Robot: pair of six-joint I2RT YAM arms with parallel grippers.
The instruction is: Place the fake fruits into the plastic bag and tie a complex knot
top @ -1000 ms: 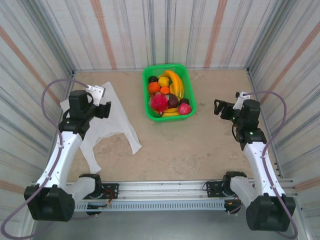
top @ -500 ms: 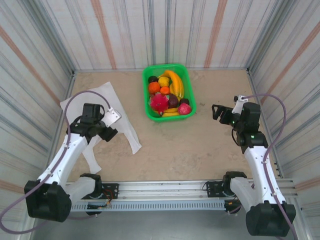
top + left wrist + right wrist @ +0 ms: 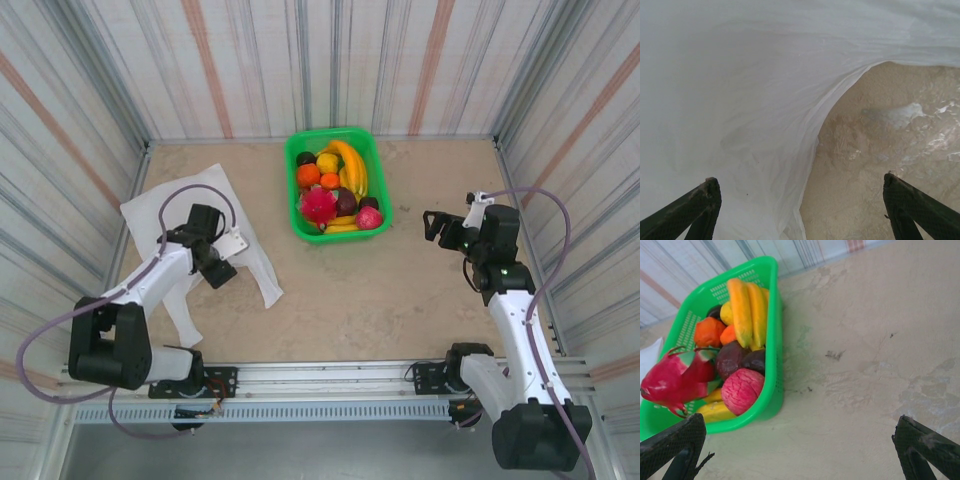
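- The bag (image 3: 148, 208) lies flat and empty on the left of the tabletop (image 3: 400, 290), with one corner toward the far-left wall. Its two handle strips reach toward the near edge.
- The left hand (image 3: 218, 272) hangs low over the bag's right part, between the handle strips. Its fingers are spread wide and grasp nothing.
- In the left wrist view the left hand (image 3: 799, 180) has one finger over the white film (image 3: 730, 100) and the other over bare tabletop (image 3: 880, 150). The bag's curved edge runs between them. Whether the tips touch the film cannot be told.
- The green basket (image 3: 291, 185) stands at the far middle of the tabletop, well apart from the bag, with all the fruits inside it.
- In the basket, yellow bananas (image 3: 350, 165) lie along the right side. A yellow piece (image 3: 327, 162) and two orange pieces (image 3: 308, 175) sit at the far left. A red-pink spiky fruit (image 3: 318, 205) is at the near left, a dark purple one (image 3: 346, 200) in the middle, and a pink-red round one (image 3: 369, 217) at the near right corner.
- The right wrist view shows the same load: the bananas (image 3: 747, 310), orange pieces (image 3: 707, 332), the spiky fruit (image 3: 670, 380), the purple one (image 3: 730, 360) and the pink-red one (image 3: 742, 390), all inside the basket.
- The right hand (image 3: 431, 226) is above the tabletop to the right of the basket and points toward it, apart from it. It is fully released and holds nothing.
- In its own view the right hand (image 3: 799, 422) has bare tabletop (image 3: 865, 340) between its fingers.
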